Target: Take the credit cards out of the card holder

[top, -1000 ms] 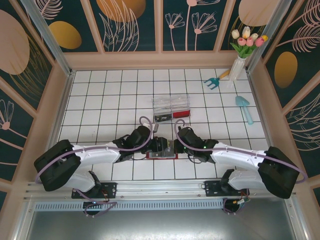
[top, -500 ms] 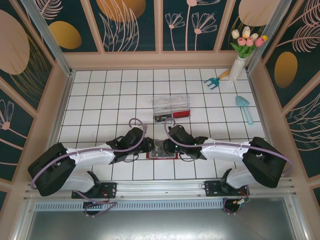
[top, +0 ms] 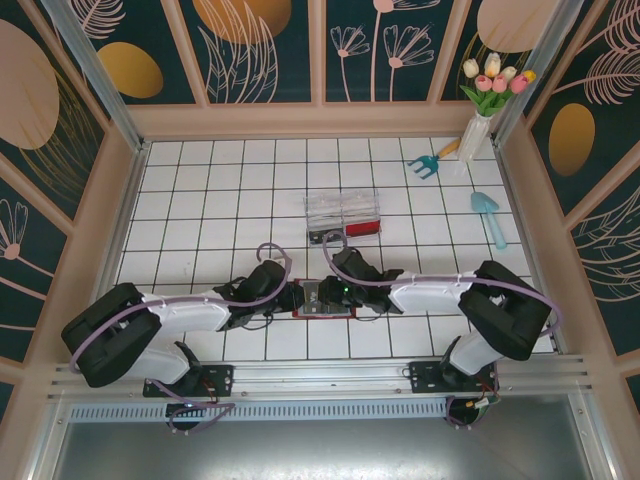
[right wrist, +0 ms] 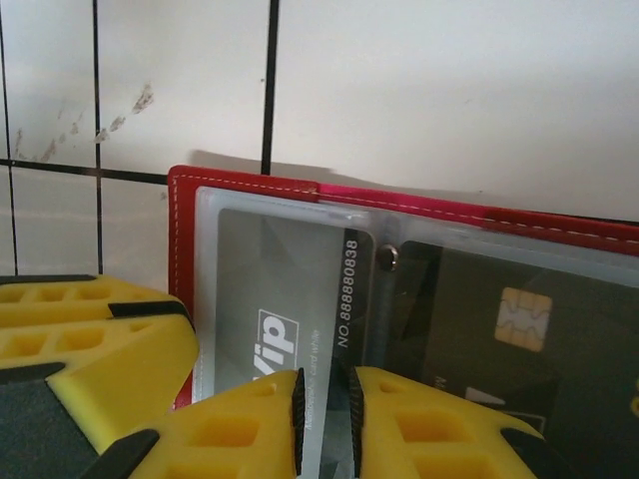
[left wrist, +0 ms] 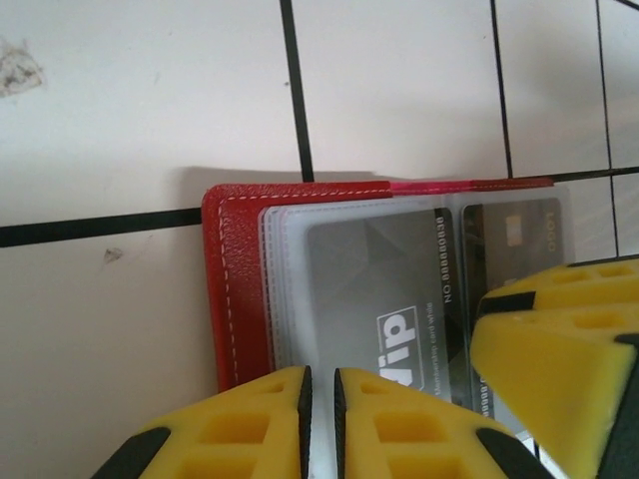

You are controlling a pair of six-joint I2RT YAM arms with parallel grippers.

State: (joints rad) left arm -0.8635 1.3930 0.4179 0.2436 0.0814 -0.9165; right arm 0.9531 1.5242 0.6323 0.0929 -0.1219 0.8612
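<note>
The dark-red card holder lies open on the tiles near the front edge. Its clear sleeves show a grey VIP credit card and a dark chip card, both still inside. My left gripper comes in from the left. Its pads are almost together, and its tips sit over the sleeves' left edge. My right gripper reaches in from the right, with a thin slit between its pads over the VIP card. Its yellow finger also shows in the left wrist view.
A clear plastic tray with black and red pieces stands a few tiles behind the wallet. A blue scoop, a small rake and a vase of tulips are at the back right. Wooden walls ring the table.
Both arms have closed in on the wallet. The right wrist has slid left over it and the left wrist has dropped lower, so the two grippers now meet above the sleeves.
</note>
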